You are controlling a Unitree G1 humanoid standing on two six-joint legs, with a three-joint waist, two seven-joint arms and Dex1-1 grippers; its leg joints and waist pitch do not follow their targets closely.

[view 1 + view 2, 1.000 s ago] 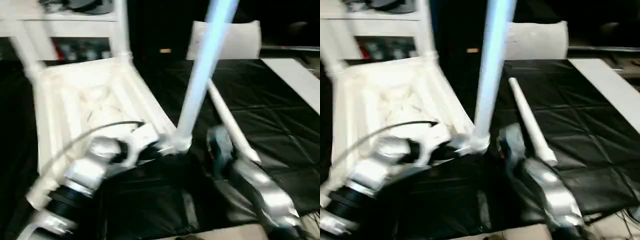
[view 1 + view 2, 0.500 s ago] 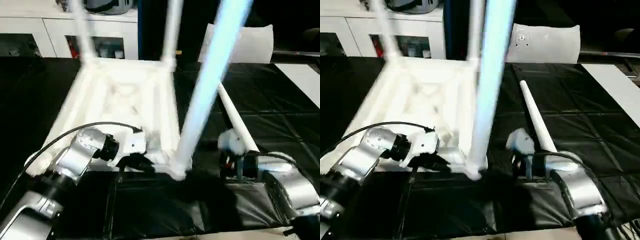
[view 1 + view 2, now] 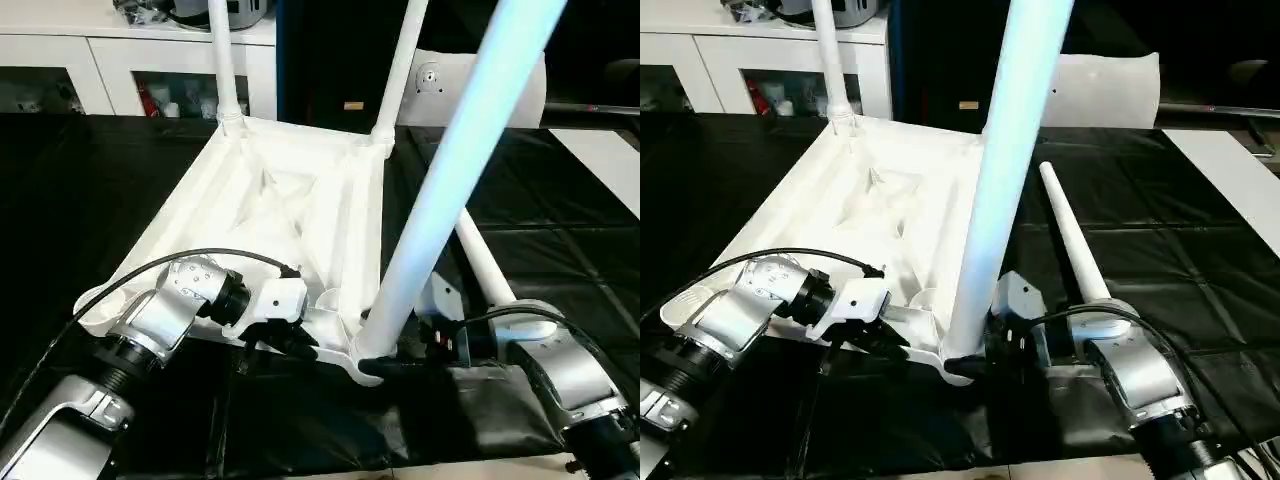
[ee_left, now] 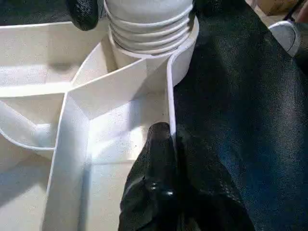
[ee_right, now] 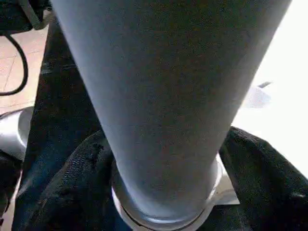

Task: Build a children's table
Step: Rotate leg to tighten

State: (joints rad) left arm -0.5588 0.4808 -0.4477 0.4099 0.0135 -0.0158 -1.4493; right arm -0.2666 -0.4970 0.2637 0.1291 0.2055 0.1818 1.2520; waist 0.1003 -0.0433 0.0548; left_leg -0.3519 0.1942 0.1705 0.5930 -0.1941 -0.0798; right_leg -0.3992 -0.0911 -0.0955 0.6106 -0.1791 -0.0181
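The children's table lies upside down: its white ribbed tabletop (image 3: pixel 290 200) rests on the black cover. Two legs (image 3: pixel 222 60) (image 3: pixel 400 60) stand in the far corner sockets. A third leg (image 3: pixel 450 180) rises from the near right corner, its threaded end (image 4: pixel 149 29) seated in the socket. Another leg (image 3: pixel 1070 240) lies loose to the right. My left gripper (image 3: pixel 300 345) is shut on the tabletop's near rim, its fingers (image 4: pixel 159 173) pinching the thin wall. My right gripper (image 3: pixel 385 365) grips the base of the near leg, with black fingers (image 5: pixel 72 192) on both sides.
White cabinets (image 3: pixel 100 60) line the back left. A flat white bag (image 3: pixel 1100 90) stands behind the tabletop, and a white board (image 3: pixel 600 160) lies at the far right. The black cover (image 3: pixel 80 200) spreads around the tabletop.
The camera has swung, shifting the whole picture. My right gripper has come in from the right and closed around the near leg's base. The left gripper keeps its hold on the rim.
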